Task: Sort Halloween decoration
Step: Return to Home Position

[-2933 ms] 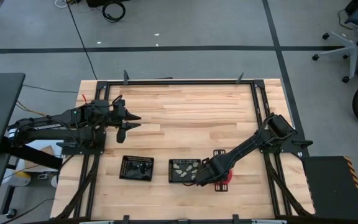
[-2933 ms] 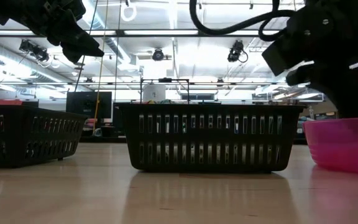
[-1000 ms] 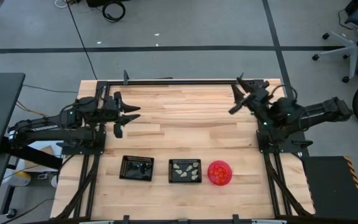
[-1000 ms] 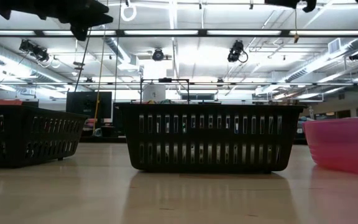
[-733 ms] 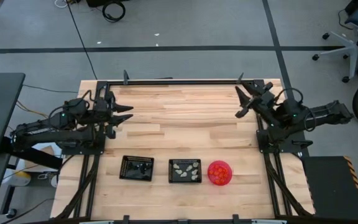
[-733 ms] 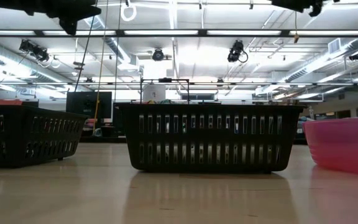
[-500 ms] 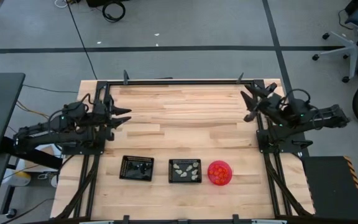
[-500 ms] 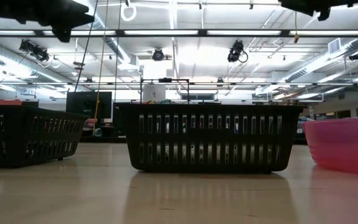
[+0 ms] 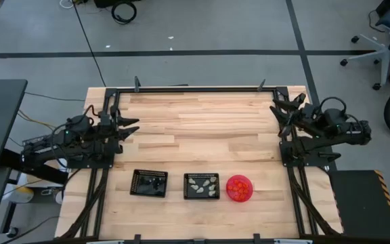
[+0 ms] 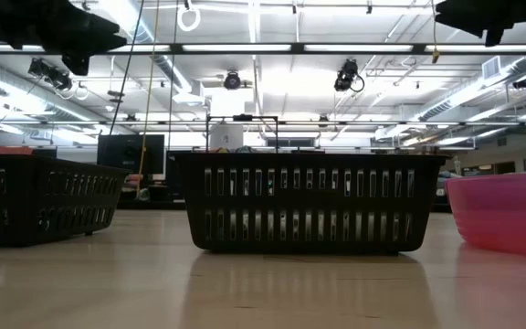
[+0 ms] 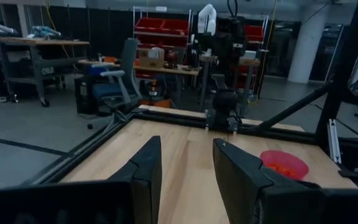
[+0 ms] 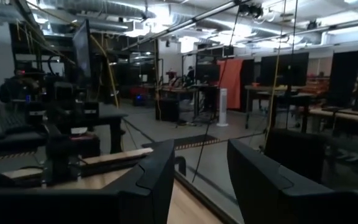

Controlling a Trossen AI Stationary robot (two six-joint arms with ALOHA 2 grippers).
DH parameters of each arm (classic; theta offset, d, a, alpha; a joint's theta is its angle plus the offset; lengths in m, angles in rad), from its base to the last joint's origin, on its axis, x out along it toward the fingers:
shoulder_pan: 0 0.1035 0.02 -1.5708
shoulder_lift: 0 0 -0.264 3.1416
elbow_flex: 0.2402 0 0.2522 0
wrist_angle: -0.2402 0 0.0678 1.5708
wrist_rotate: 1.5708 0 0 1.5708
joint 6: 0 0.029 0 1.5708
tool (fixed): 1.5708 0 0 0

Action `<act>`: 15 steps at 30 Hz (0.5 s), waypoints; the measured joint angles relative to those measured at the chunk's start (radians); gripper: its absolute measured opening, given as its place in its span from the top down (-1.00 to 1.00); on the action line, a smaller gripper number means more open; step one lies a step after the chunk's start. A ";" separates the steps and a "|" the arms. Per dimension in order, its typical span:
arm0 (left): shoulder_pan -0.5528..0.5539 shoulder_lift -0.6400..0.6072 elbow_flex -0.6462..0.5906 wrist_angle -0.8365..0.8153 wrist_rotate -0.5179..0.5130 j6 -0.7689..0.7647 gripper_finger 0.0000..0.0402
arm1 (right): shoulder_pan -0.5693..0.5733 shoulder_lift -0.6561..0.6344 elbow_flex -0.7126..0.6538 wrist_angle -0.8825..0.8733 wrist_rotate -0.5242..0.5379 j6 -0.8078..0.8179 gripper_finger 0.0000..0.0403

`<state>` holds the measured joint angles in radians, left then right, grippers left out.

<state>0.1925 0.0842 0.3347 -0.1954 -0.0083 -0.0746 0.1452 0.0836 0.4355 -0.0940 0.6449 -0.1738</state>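
Above wooden desk [image 9: 202,135], pulls left tool [image 9: 131,127] and right tool [image 9: 279,112] back to its sides, both parted and empty; leaves Halloween decoration [image 9: 240,188] sorted, so likely finished.

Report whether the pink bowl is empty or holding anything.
Not empty: the pink bowl holds a heap of orange trinkets, visible from above and in the left wrist view.
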 joint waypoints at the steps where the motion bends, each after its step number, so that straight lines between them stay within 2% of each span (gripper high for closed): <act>1: 0.000 -0.006 -0.018 0.021 0.000 -0.001 0.42 | 0.000 -0.007 0.000 -0.012 -0.001 0.010 0.25; 5: 0.000 -0.030 -0.095 0.128 0.000 -0.005 0.42 | 0.000 -0.033 -0.015 -0.057 -0.011 0.040 0.25; 9: 0.001 -0.057 -0.158 0.192 0.000 -0.012 0.42 | 0.000 -0.082 -0.120 0.004 -0.008 0.035 0.25; 11: 0.001 -0.069 -0.168 0.205 -0.004 -0.011 0.42 | 0.000 -0.081 -0.147 0.056 0.018 0.019 0.25; 15: 0.007 -0.084 -0.167 0.206 -0.014 -0.007 0.42 | 0.000 -0.082 -0.149 0.023 0.034 0.047 0.25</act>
<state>0.1998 0.0007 0.1680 0.0109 -0.0218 -0.0816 0.1452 0.0021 0.2864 -0.0710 0.6785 -0.1267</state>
